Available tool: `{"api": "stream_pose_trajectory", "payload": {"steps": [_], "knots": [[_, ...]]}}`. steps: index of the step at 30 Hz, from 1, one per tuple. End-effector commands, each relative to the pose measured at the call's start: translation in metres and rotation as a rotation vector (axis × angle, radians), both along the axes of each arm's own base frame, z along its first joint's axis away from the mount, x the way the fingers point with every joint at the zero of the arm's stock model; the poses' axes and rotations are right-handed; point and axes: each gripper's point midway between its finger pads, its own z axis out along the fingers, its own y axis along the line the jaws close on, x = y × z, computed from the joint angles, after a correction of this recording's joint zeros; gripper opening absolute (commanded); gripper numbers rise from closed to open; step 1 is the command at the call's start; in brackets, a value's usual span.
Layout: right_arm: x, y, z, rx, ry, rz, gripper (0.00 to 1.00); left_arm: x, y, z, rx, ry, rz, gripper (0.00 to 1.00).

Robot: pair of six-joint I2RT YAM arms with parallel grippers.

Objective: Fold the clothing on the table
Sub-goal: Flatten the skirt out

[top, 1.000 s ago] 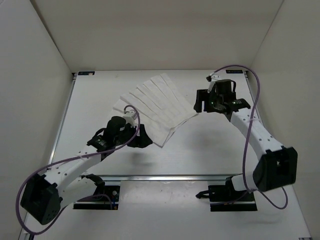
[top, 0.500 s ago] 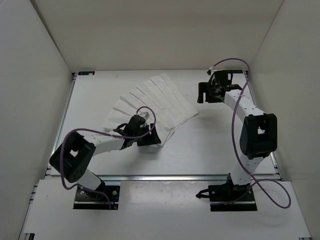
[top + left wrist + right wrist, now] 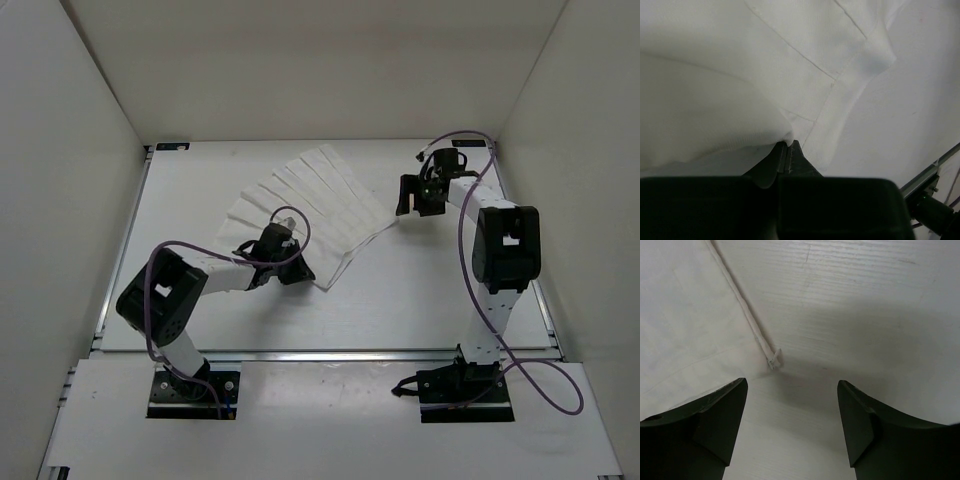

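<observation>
The clothing is a white pleated garment spread at an angle on the table. My left gripper sits at its near corner, shut on the clothing; in the left wrist view the jaws meet with a fold of the clothing pinched at their tips. My right gripper stands open just off the garment's right corner. The right wrist view shows the hemmed corner of the clothing lying flat just ahead of the open gripper, with bare table between the fingers.
White walls enclose the table on three sides. A metal rail runs along the near edge, with both arm bases on the near side of it. Purple cables loop from both arms. Bare table lies to the right of the garment.
My left gripper has shut on the garment's near corner after sliding in from the left. The right gripper has lowered beside the garment's right corner, still open.
</observation>
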Motion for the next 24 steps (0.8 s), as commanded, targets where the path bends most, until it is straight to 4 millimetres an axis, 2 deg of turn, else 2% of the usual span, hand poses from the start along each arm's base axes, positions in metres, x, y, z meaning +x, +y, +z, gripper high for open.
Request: {"api": "stream_pose_trajectory", "payload": {"steps": [1, 5, 11, 13, 18, 19, 20, 21, 23, 24], "knots": [[0.014, 0.017, 0.009, 0.048, -0.056, 0.058, 0.69, 0.001, 0.020, 0.011, -0.003, -0.033, 0.019, 0.00], [0.006, 0.041, 0.006, 0.148, -0.040, 0.092, 0.63, 0.000, 0.040, 0.014, -0.003, -0.042, 0.038, 0.00], [-0.015, 0.073, -0.010, 0.172, 0.043, 0.155, 0.58, -0.010, 0.039, 0.009, -0.004, -0.028, 0.002, 0.00], [-0.030, 0.079, -0.023, 0.161, 0.091, 0.155, 0.58, -0.011, 0.042, 0.008, -0.003, -0.026, 0.007, 0.00], [-0.036, 0.082, -0.040, 0.093, 0.137, 0.139, 0.49, -0.014, 0.045, 0.005, -0.004, -0.020, -0.002, 0.00], [-0.033, 0.077, -0.040, 0.087, 0.149, 0.121, 0.42, -0.017, 0.045, 0.004, -0.003, -0.013, -0.010, 0.00], [-0.033, 0.078, -0.042, 0.099, 0.169, 0.112, 0.39, -0.017, 0.047, 0.003, 0.005, -0.015, -0.005, 0.00], [-0.033, 0.077, -0.041, 0.100, 0.174, 0.104, 0.23, -0.016, 0.047, 0.006, -0.005, -0.022, -0.005, 0.00], [-0.033, 0.075, -0.037, 0.127, 0.169, 0.101, 0.00, -0.018, 0.050, 0.004, -0.008, -0.024, -0.009, 0.00], [-0.036, 0.078, -0.035, 0.142, 0.178, 0.105, 0.00, -0.018, 0.051, 0.006, -0.019, -0.027, -0.012, 0.00]]}}
